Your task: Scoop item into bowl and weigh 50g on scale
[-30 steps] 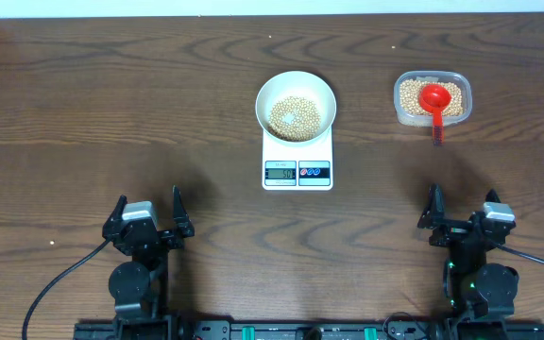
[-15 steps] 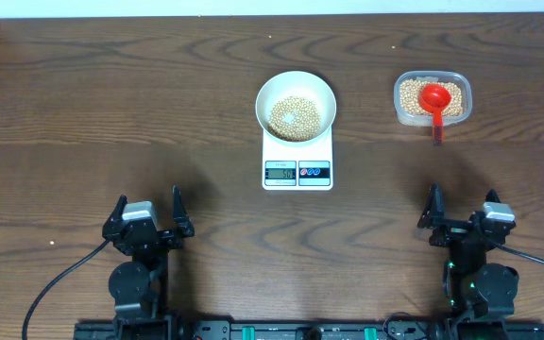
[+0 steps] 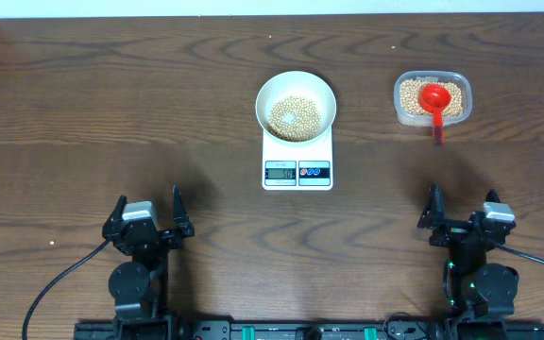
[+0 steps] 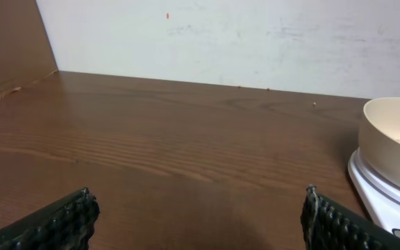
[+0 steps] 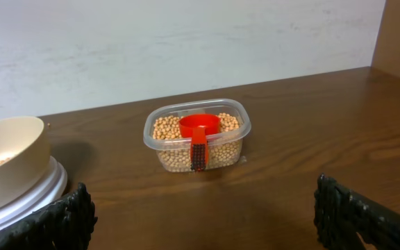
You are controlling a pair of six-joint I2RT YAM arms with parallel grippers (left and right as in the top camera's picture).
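Here, seen from above, a dark wooden table holds a small white scale near its middle. A round white bowl sits on the scale's platform, and a low heap of tan-yellow beans lies in the bottom of the bowl. The scale's grey display shows digits too small to read. Well to the right of the scale stands a clear plastic tub filled with more of the same beans. A red scoop rests in the tub, its cup on the beans and its handle over the near rim. Both arms sit at the near edge, well apart from everything. The left gripper has its fingers spread wide with nothing between them. The right gripper is likewise spread and empty.
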